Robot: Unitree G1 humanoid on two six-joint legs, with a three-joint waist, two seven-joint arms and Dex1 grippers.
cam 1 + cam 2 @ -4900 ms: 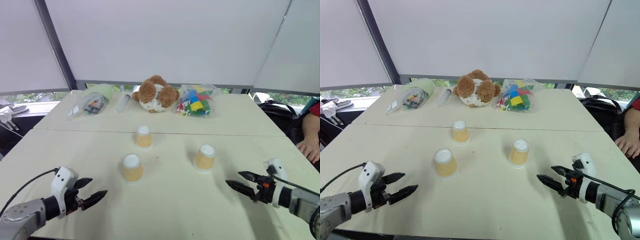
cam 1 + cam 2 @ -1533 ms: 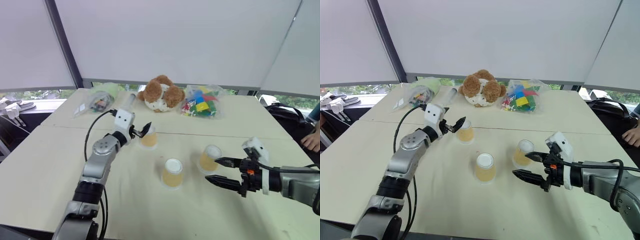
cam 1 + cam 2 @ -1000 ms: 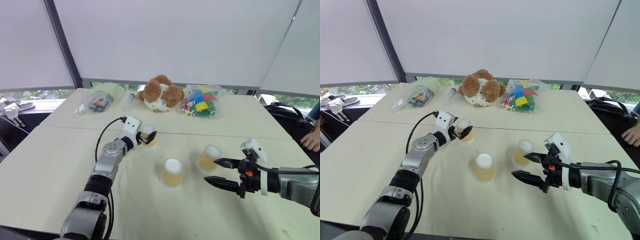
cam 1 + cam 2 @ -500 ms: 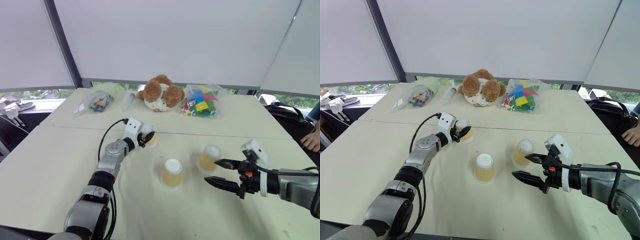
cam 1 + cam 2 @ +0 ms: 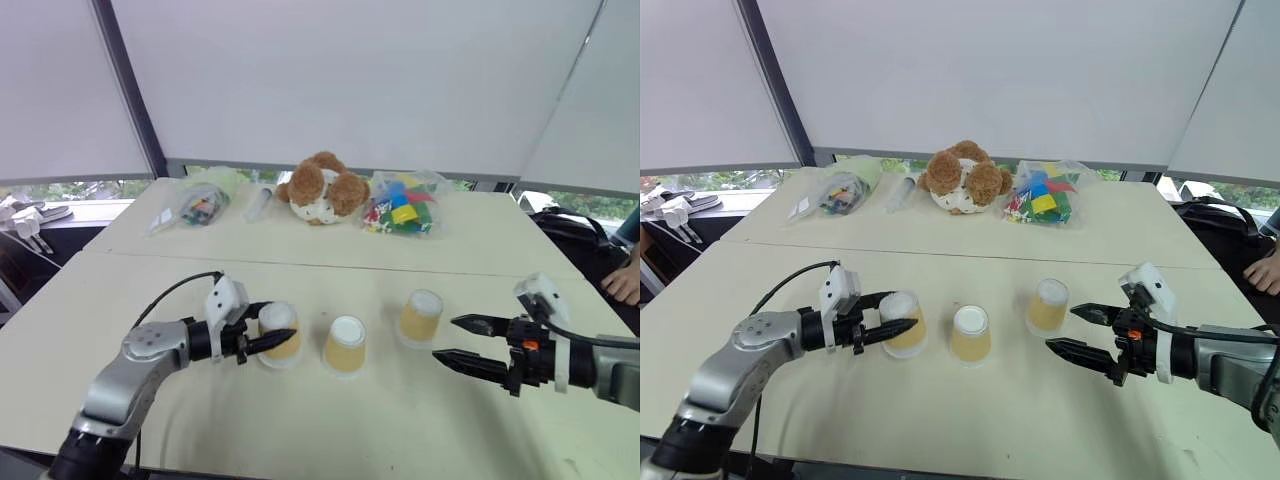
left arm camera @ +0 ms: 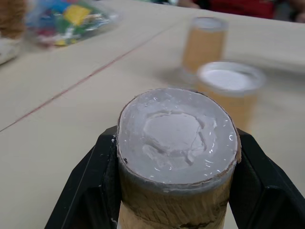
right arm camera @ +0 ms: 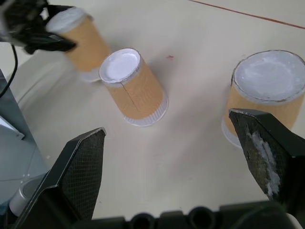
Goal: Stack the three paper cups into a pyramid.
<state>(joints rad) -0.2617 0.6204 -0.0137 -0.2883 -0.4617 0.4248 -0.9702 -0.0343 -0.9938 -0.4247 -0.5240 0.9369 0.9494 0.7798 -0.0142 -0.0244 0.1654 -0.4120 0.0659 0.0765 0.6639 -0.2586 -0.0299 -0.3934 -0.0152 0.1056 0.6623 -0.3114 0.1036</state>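
The left tool [image 5: 262, 342] is clamped on the sides of an upturned paper cup [image 5: 279, 335] at lower left of centre in the head views. That cup stands just beside a second cup [image 5: 345, 344] at the middle of the frame. Further right, the right tool [image 5: 468, 340] hangs with its fingers spread wide and nothing between them, near the third cup [image 5: 421, 317].

The step in hand looks like setting out the pyramid's base: the gripped cup needs settling next to the middle one, close enough for a cup to bridge both. After that, the right tool would have to close on the third cup and lift it onto the pair.

Counted: three cups, all base-up on the worktop [image 5: 330, 420]; two tools.
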